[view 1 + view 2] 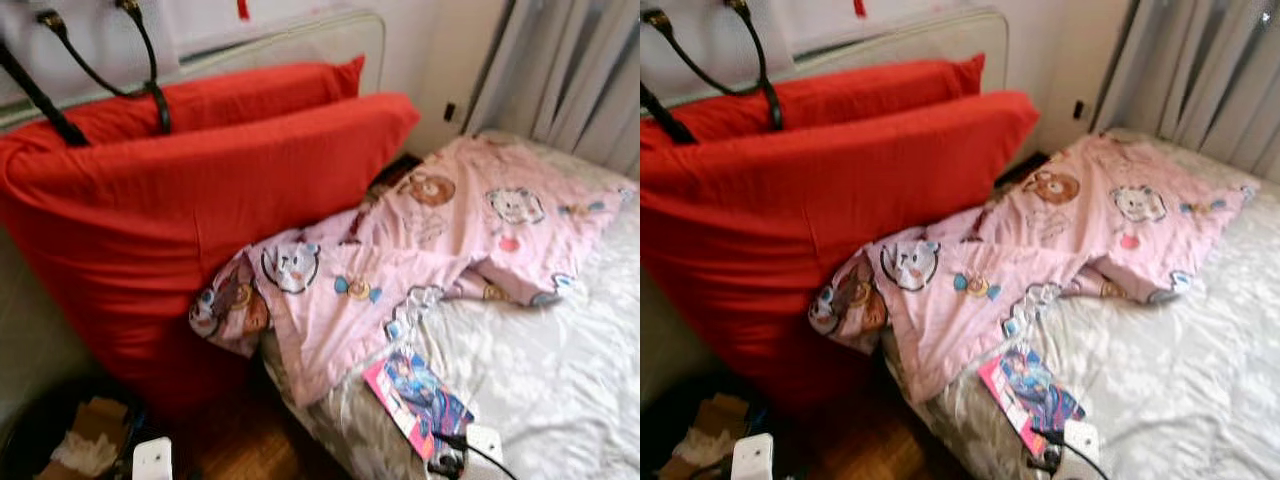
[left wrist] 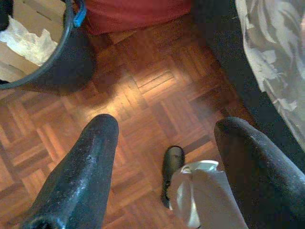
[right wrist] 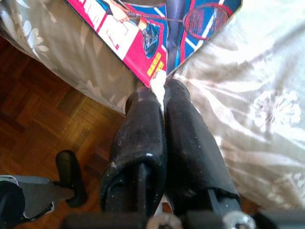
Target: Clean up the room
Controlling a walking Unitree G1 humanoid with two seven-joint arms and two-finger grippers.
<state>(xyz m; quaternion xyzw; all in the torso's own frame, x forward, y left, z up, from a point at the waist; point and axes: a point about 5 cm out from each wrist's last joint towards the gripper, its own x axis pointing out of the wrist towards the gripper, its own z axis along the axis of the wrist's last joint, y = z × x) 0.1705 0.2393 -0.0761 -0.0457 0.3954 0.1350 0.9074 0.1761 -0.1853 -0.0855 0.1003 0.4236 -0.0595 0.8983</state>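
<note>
Bed point(image 1: 560, 400): grey flowered sheet, with a pink cartoon blanket point(image 1: 420, 250) rumpled across its head end.
Folded mattress: one, big, red, propped upright beside the bed against the headboard.
Magazine point(image 3: 157, 33): bright cover, lying at the mattress edge nearest the robot, one corner at the rim.
Right gripper point(image 3: 159, 93): fingers pressed together on a small white scrap in front of that corner of the magazine, pinching it.
Left gripper point(image 2: 162, 157): fingers spread, holding nothing, hanging over the wooden floor point(image 2: 143, 90).
Bucket point(image 2: 71, 57): dark, on the floor near the folded mattress, card and paper inside.

Step in hand, by my reckoning: clearing the white scrap off the bed. Next it wants lifting clear without slipping from the pinch, then carrying somewhere tidy.
</note>
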